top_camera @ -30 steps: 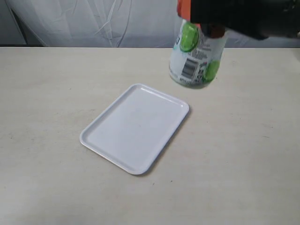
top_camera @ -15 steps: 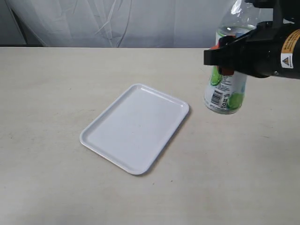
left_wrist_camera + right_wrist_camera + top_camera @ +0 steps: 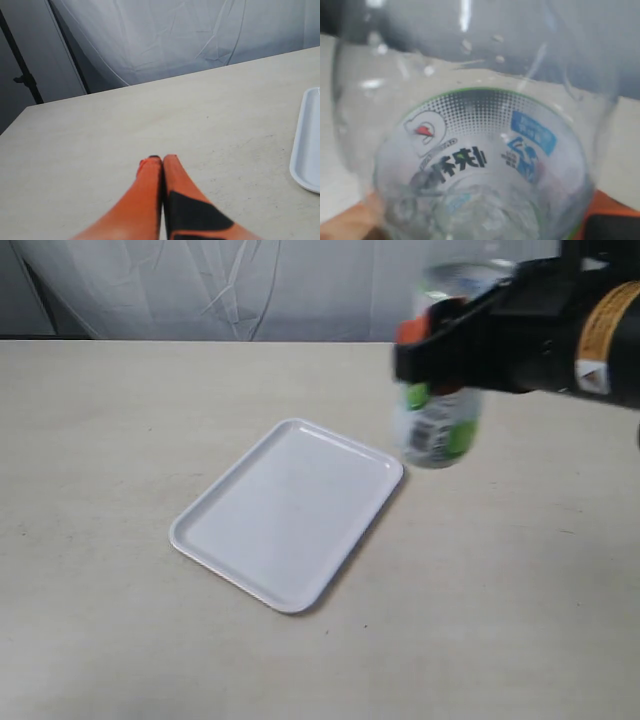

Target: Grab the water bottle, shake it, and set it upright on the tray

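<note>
The water bottle [image 3: 436,420], clear with a green-and-white label, hangs blurred in the air just beyond the far right corner of the white tray [image 3: 290,512], which lies flat on the table. My right gripper [image 3: 432,335] is shut on the bottle's middle; its cap is hidden. In the right wrist view the bottle [image 3: 480,165] fills the picture, with an orange finger [image 3: 350,220] pressed against its side. My left gripper [image 3: 161,161] is shut with nothing in it, well above bare table; the tray's edge [image 3: 305,145] shows at that view's side.
A beige table [image 3: 120,420] carries the tray near its middle. A white cloth backdrop [image 3: 250,285] hangs behind the far edge. A dark stand [image 3: 22,75] is beside the table in the left wrist view.
The right gripper has swung the bottle right and down, then back left and up toward the tray's far corner; it is motion-blurred now. Tray and left gripper are still.
</note>
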You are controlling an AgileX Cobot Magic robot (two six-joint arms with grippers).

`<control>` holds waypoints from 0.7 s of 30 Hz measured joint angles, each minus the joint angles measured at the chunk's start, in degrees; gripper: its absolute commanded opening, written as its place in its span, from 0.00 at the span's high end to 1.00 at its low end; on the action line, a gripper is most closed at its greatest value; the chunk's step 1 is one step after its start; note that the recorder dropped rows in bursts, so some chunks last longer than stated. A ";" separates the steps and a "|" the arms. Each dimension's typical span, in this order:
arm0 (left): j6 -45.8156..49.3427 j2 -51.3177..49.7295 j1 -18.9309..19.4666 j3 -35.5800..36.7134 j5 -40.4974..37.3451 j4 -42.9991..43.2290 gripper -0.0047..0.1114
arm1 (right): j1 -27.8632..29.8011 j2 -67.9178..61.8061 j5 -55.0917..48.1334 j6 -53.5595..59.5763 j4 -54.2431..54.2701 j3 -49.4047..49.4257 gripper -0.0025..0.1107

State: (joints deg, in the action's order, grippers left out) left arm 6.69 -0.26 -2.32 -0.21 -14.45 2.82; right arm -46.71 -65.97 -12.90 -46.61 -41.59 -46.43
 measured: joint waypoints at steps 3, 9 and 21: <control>0.00 0.00 0.00 0.00 0.00 0.00 0.96 | -3.80 0.00 4.60 7.90 4.94 -1.26 0.99; 0.00 0.00 0.00 0.00 0.00 0.00 0.96 | 3.76 -1.14 -15.32 -4.25 -0.16 -4.64 0.99; 0.00 0.00 0.00 0.00 0.00 0.00 0.96 | 2.22 -1.56 -2.70 7.28 12.75 -3.68 0.99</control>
State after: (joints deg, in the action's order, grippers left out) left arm 6.69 -0.26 -2.32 -0.21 -14.45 2.82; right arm -44.49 -67.53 -15.60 -39.33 -28.84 -50.11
